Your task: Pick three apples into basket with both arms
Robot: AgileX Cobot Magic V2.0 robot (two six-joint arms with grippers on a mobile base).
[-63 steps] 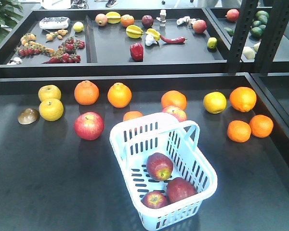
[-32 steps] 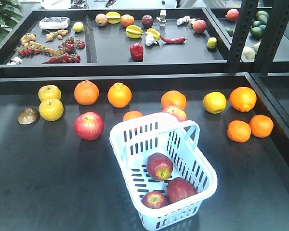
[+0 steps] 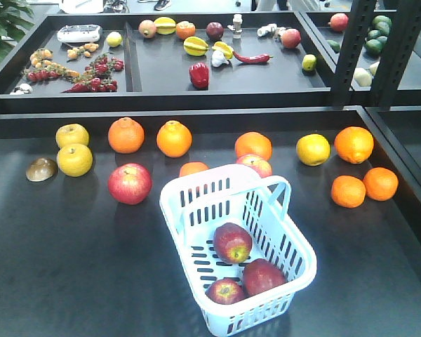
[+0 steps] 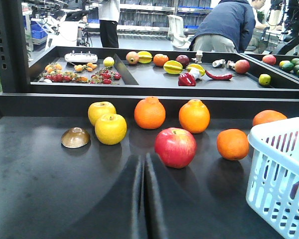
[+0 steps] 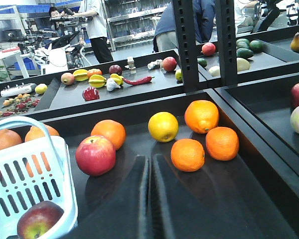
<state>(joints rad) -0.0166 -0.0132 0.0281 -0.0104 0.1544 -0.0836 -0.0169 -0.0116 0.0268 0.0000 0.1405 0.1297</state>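
The pale blue-white basket [image 3: 196, 193] stands at the front middle of the black table and holds three dark red apples [image 3: 232, 242], [image 3: 264, 276], [image 3: 224, 291]. Its side shows in the left wrist view [image 4: 281, 164] and the right wrist view [image 5: 20, 184], where one apple [image 5: 38, 219] lies inside. A red apple [image 3: 130, 183] lies left of the basket; another [image 3: 255, 164] lies behind it. My left gripper [image 4: 142, 162] is shut and empty, short of the left apple [image 4: 175, 147]. My right gripper [image 5: 149, 162] is shut and empty, right of the other apple [image 5: 95, 155]. Neither arm shows in the front view.
Oranges [image 3: 126, 135], [image 3: 174, 138], [image 3: 353, 144], [image 3: 348, 191] and yellow fruits [image 3: 74, 159], [image 3: 313, 149] lie scattered on the table. A brown half-shell [image 3: 41, 169] lies at the left. A raised black rim [image 3: 196, 116] bounds the back; trays of produce and a black post [image 3: 351, 49] stand beyond.
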